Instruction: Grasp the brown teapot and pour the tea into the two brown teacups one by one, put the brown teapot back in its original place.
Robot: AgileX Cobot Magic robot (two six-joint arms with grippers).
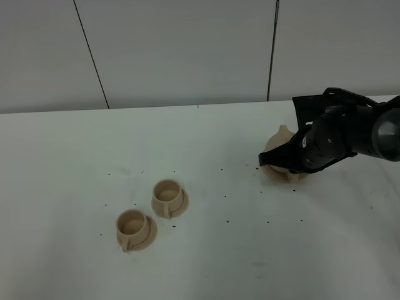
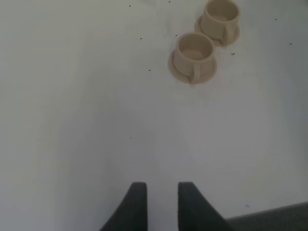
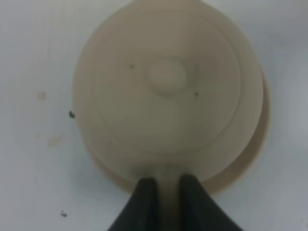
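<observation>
The brown teapot (image 1: 275,149) stands at the right rear of the table on its wide saucer (image 1: 279,177), largely covered by my right arm. From above, the right wrist view shows the teapot (image 3: 168,96) with its knobbed lid and the saucer's rim (image 3: 263,134) beneath. My right gripper (image 3: 168,181) is shut on the pot's loop handle, one finger on each side. The two brown teacups (image 1: 167,195) (image 1: 132,226) sit on small saucers at front left, also seen as teacups (image 2: 195,52) (image 2: 221,17) in the left wrist view. My left gripper (image 2: 161,202) hangs over bare table, slightly open and holding nothing.
The white table (image 1: 62,156) carries scattered dark specks (image 1: 222,169) between the cups and the pot. A pale panelled wall (image 1: 187,50) runs along the table's back edge.
</observation>
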